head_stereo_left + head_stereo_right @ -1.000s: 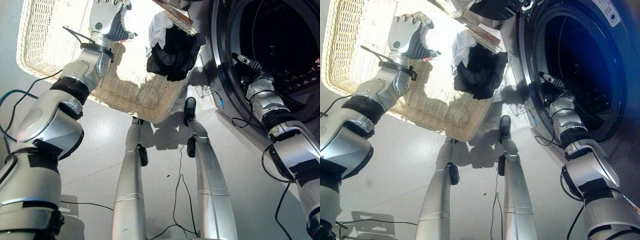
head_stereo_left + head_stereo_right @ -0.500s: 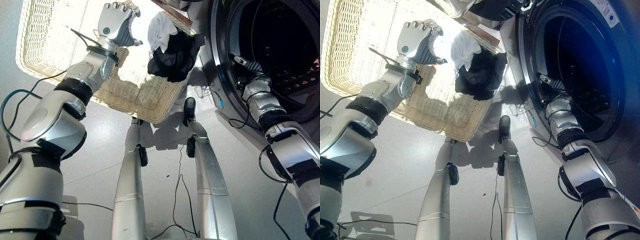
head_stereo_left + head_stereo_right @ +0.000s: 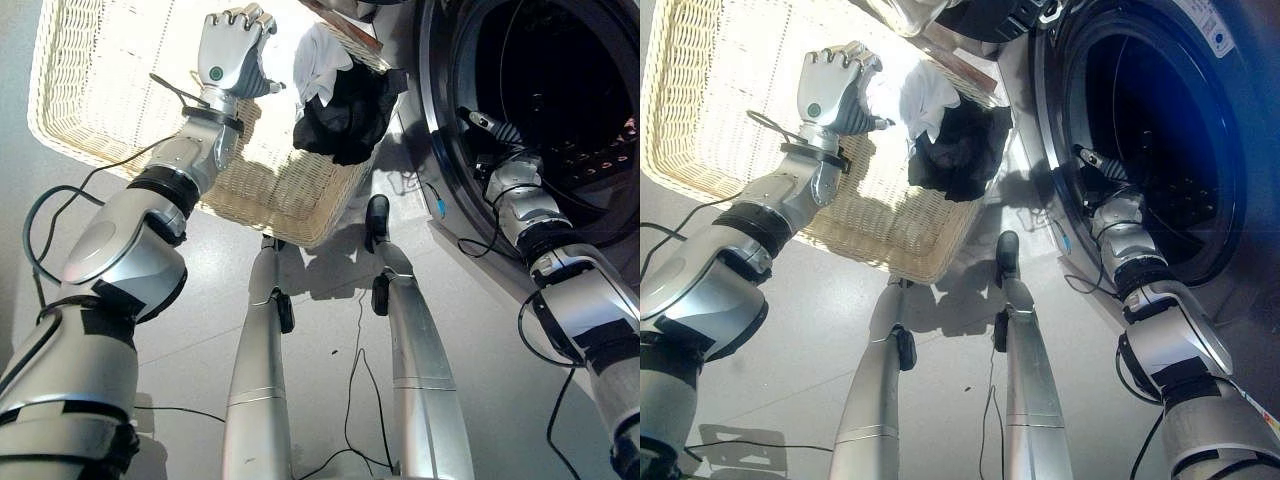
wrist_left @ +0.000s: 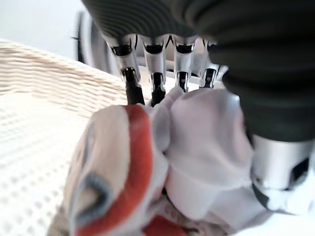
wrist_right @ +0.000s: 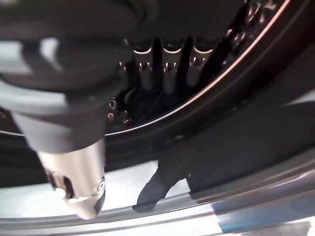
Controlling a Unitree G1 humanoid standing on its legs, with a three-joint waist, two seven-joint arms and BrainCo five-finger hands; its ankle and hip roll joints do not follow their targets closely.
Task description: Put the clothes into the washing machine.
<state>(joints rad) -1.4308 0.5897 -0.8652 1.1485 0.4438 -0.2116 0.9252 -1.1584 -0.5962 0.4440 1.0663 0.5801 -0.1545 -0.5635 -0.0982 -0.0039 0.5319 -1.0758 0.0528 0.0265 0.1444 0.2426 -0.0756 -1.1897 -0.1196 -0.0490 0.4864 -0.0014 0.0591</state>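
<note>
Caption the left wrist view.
Left robot hand open by white cloth above the wicker basket.

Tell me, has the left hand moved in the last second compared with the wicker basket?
Yes. The left hand, open by the white cloth, has shifted toward the basket's corner nearest the washing machine.

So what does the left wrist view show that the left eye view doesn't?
Left wrist view alone: an orange-and-grey patterned cloth bunched beside the white garment, up close. Left eye view alone: the black garment draped over the basket's rim, the washing machine drum and the right robot hand at its opening. Both: the left robot hand open by the white garment, over the wicker basket.
</note>
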